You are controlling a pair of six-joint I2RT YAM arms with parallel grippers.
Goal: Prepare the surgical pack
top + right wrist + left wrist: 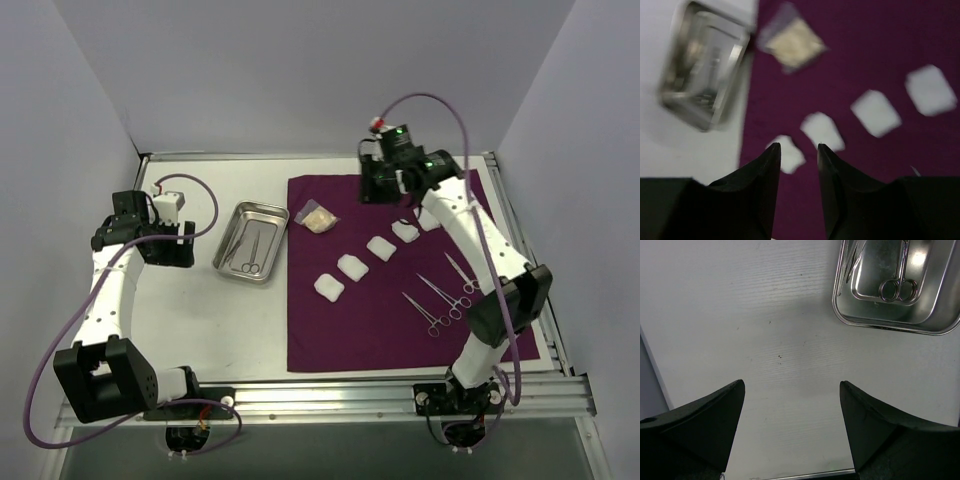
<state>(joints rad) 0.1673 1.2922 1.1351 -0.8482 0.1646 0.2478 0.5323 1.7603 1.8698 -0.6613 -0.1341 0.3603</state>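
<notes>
The dark purple cloth [400, 330] lies flat right of centre. Several white gauze pads [351, 266] sit on it in a diagonal row, with three thin scissor-like instruments [440, 295] to their right. The small steel tray [270, 215] stands left of the cloth and holds scissor-like instruments [248, 250]. My right gripper [378, 188] hovers above the cloth's far edge, slightly open and empty; its blurred wrist view shows its gripper [799, 146] over the pads [876, 112]. My left gripper [172, 250] is wide open and empty over bare table left of the tray [940, 315].
A beige square packet [318, 218] lies at the cloth's far left corner, also in the right wrist view [795, 45]. Scissor handles [897, 287] show inside the tray. Raised metal rails [320, 155] edge the table, and white walls enclose it.
</notes>
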